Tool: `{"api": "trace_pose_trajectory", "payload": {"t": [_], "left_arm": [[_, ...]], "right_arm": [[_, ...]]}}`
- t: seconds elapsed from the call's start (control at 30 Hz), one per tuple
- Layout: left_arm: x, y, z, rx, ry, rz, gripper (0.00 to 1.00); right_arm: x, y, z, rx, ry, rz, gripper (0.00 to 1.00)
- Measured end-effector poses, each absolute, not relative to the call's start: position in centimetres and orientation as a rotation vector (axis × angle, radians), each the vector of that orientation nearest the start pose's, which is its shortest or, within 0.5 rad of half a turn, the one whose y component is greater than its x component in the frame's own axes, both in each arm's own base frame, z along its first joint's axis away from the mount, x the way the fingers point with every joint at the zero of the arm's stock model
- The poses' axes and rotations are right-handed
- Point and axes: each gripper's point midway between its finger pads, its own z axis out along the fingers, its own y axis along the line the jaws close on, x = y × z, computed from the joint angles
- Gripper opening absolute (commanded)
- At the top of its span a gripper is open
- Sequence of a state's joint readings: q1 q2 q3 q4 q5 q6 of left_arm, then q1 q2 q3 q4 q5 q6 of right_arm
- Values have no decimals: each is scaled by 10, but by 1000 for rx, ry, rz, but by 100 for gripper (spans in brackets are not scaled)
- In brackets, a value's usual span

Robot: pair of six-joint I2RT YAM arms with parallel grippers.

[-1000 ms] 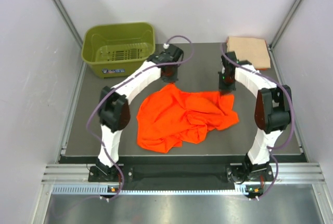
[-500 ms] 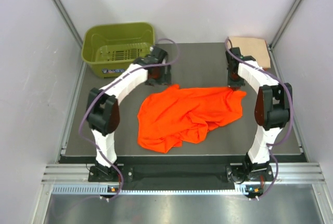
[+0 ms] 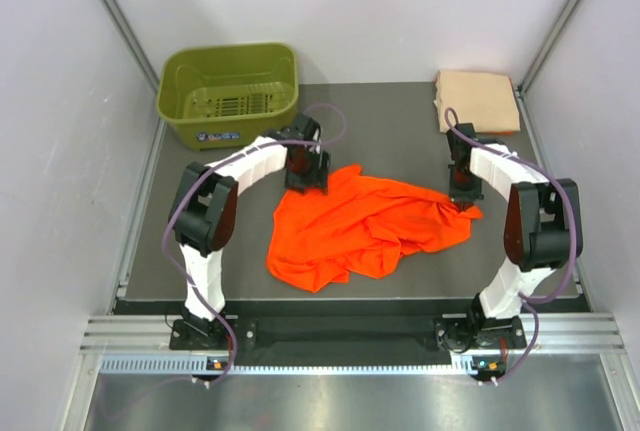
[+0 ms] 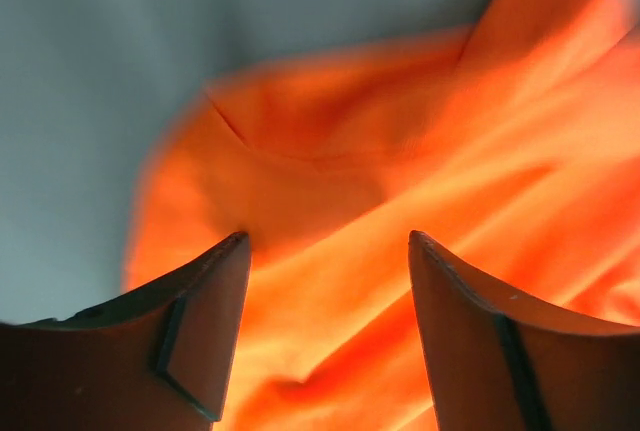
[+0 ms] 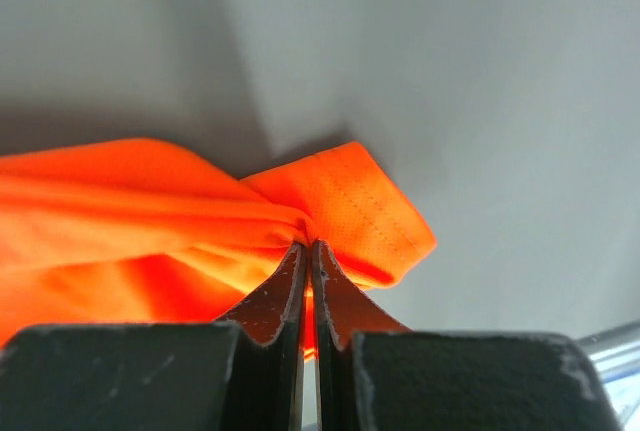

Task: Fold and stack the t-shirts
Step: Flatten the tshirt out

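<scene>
The bright orange t-shirt [image 3: 360,226] lies crumpled and partly spread in the middle of the dark table. My left gripper [image 3: 306,179] is open over the shirt's far left corner, with orange cloth [image 4: 330,201] between and beneath its fingers. My right gripper [image 3: 464,196] is shut on the shirt's right corner, and the hemmed corner [image 5: 350,211] bunches at its fingertips. The pale peach-tan t-shirt [image 3: 477,101] lies folded flat at the table's far right corner.
An olive-green plastic basket [image 3: 229,91] stands at the far left corner. Metal frame posts rise at the back left and back right. White walls close in the table's sides.
Both grippers have moved toward me. The right gripper has dragged the shirt's right corner down and right. The left gripper has opened over the shirt's left corner.
</scene>
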State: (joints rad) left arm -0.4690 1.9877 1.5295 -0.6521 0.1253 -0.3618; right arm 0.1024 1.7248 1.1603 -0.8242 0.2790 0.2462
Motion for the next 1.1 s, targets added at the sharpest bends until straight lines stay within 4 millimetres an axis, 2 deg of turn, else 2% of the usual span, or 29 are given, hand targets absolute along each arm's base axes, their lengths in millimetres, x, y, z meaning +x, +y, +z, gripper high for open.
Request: {"api": "trace_pose_trajectory", "payload": {"t": [0.07, 0.1, 0.17, 0.27, 0.37, 0.4, 0.47, 0.5, 0.53, 0.67, 0.77, 0.83, 0.9, 0.97, 1.0, 1.07, 1.1], "left_arm": [[357, -237, 41, 215, 2805, -382, 84], [344, -236, 32, 222, 2837, -361, 85], [332, -240, 32, 235, 2828, -354, 81], [311, -233, 28, 233, 2851, -307, 76], [309, -227, 24, 207, 2849, -254, 54], [310, -224, 23, 198, 2849, -225, 35], [311, -220, 20, 187, 2843, -175, 17], [312, -218, 20, 186, 2843, -152, 3], [314, -215, 20, 175, 2837, -126, 0], [314, -212, 23, 194, 2805, -45, 0], [310, -213, 39, 209, 2767, -10, 0], [305, -215, 62, 204, 2724, -21, 0], [296, -222, 94, 195, 2655, -68, 0], [276, -235, 123, 196, 2590, -161, 0], [263, -239, 130, 206, 2581, -197, 0], [226, -246, 132, 238, 2585, -271, 0], [205, -248, 125, 268, 2614, -298, 2]], "right_arm": [[307, -4, 45, 243, 2886, -327, 0], [308, -2, 45, 242, 2888, -313, 0], [308, 2, 44, 240, 2893, -281, 0], [309, 6, 44, 238, 2892, -246, 0], [311, 9, 44, 235, 2890, -220, 0], [311, 10, 44, 232, 2891, -214, 0], [312, 13, 44, 224, 2889, -204, 0], [312, 14, 45, 222, 2886, -199, 0], [312, 15, 45, 220, 2884, -194, 0], [313, 19, 48, 207, 2878, -176, 0], [313, 23, 48, 194, 2877, -160, 0], [314, 27, 48, 180, 2877, -146, 0], [314, 33, 48, 161, 2873, -134, 0], [315, 39, 48, 136, 2872, -120, 0], [314, 43, 48, 124, 2872, -114, 0], [313, 50, 47, 95, 2867, -98, 0], [310, 53, 46, 83, 2866, -93, 0]]}}
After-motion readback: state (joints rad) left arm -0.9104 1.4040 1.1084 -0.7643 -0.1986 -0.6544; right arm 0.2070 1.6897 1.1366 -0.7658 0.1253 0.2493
